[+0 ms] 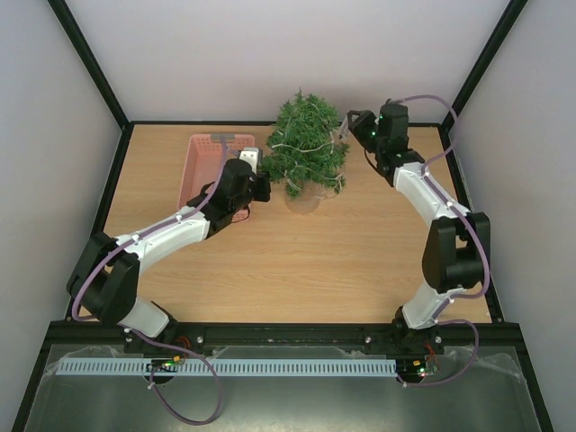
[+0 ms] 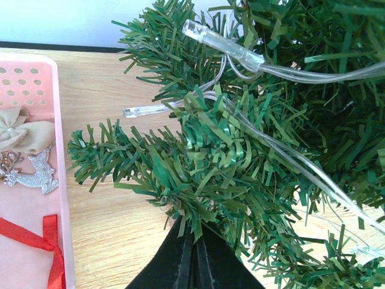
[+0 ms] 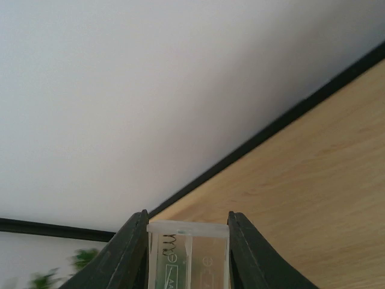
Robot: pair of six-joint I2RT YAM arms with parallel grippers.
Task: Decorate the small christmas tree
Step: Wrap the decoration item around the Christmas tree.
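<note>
The small christmas tree (image 1: 306, 148) stands at the back middle of the table on a round pale base (image 1: 303, 200), with a clear light string through its branches. In the left wrist view its branches (image 2: 240, 150) fill the middle and right of the frame, with clear bulbs (image 2: 216, 42) on the wire. My left gripper (image 1: 261, 184) is at the tree's lower left side. Its fingers (image 2: 180, 265) are shut together, with the tips under a branch's needles. My right gripper (image 1: 349, 129) is by the tree's upper right, shut on a clear battery box (image 3: 188, 253).
A pink perforated basket (image 1: 211, 162) lies left of the tree, beside my left arm. Its rim shows in the left wrist view (image 2: 60, 180), and it holds a beige bow (image 2: 24, 129), a silver reindeer (image 2: 33, 171) and a red ribbon (image 2: 42, 241). Black frame posts and white walls enclose the table.
</note>
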